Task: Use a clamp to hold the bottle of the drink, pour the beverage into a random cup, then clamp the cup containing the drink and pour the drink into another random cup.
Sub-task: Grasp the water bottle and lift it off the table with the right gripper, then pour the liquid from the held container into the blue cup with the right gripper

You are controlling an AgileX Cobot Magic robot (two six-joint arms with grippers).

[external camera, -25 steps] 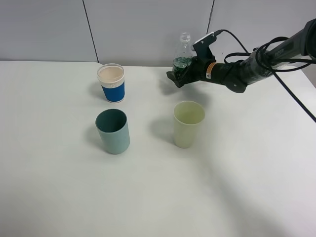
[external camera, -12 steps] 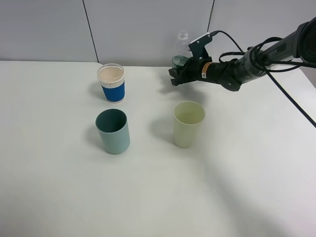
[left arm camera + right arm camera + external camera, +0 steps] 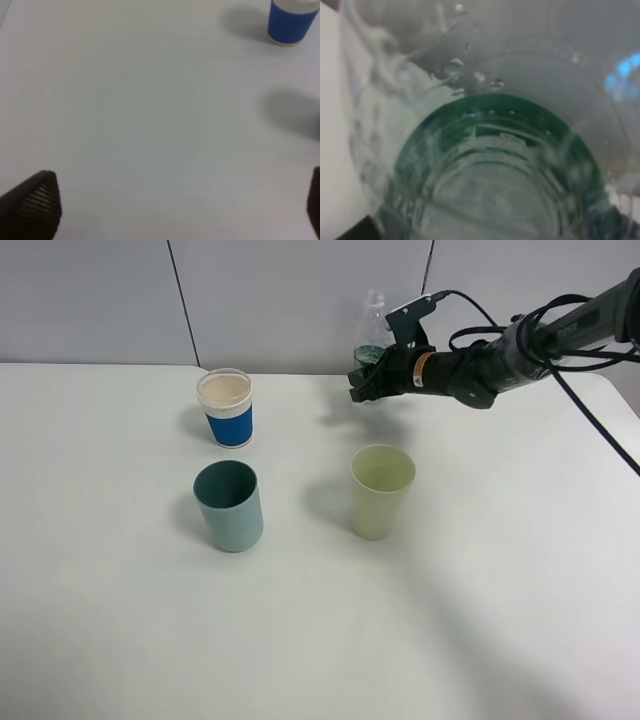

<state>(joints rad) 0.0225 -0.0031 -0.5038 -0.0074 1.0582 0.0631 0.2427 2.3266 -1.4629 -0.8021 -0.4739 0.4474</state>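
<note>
Here the right tool is clamped round the lower body of the small clear plastic bottle with a dark green label. It holds the bottle upright at the back of the white tabletop, apparently just clear of it. Gripping low leaves the neck free for tipping. The left tool has its fingers wide apart with nothing between them. The white cup with a blue band, teal tumbler and pale yellow-green tumbler stand mouths up and apart, so a pour can reach one alone. The label's lettering is too blurred to read, and the cups show no writing.
</note>
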